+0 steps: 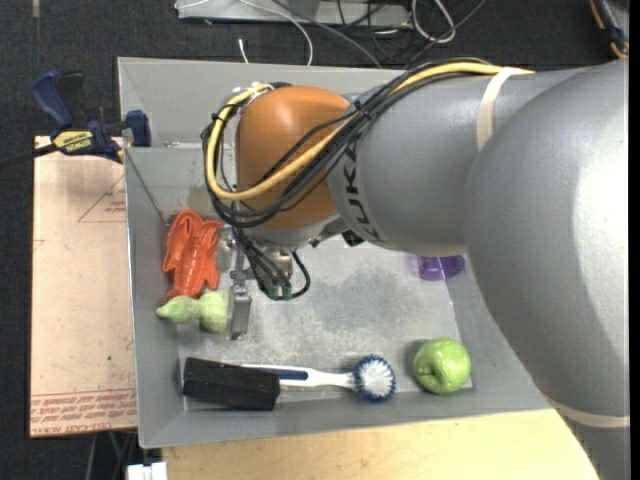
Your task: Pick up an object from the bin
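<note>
We see a thick grey arm (500,188) with black KUKA lettering (349,190) and a pale band (487,103) round it. At its end sits a rounded orange cover (285,148) — yellow and black cables (212,163) loop over it.

Bin (370,313): grey sheet metal, matt, floor scuffed and speckled.
My wrist cover (290,158): orange, smooth, glossy.
My arm casing (480,168): grey, smooth, satin sheen.
Apple (441,366): green plastic, shiny.
Brush (250,385): white and blue handle, white plastic neck, bristly head.
Orange toy (190,253): ridged, rubbery-looking.
Pale green lump (195,311): matt, soft-looking.
</note>
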`<move>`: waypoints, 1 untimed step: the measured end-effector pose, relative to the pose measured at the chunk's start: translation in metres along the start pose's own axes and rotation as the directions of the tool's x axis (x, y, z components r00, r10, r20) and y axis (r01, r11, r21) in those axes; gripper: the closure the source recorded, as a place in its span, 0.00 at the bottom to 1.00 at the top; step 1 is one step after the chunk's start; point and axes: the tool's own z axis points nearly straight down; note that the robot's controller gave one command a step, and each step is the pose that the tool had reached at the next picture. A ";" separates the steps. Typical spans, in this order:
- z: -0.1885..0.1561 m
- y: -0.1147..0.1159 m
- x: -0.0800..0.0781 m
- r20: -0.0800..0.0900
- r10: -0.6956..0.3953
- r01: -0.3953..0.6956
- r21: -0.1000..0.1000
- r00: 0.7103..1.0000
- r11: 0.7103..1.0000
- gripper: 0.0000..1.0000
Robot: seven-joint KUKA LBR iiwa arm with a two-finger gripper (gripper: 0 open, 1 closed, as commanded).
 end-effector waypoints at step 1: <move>0.000 0.000 0.000 0.000 0.000 0.000 0.000 1.000 1.000 0.00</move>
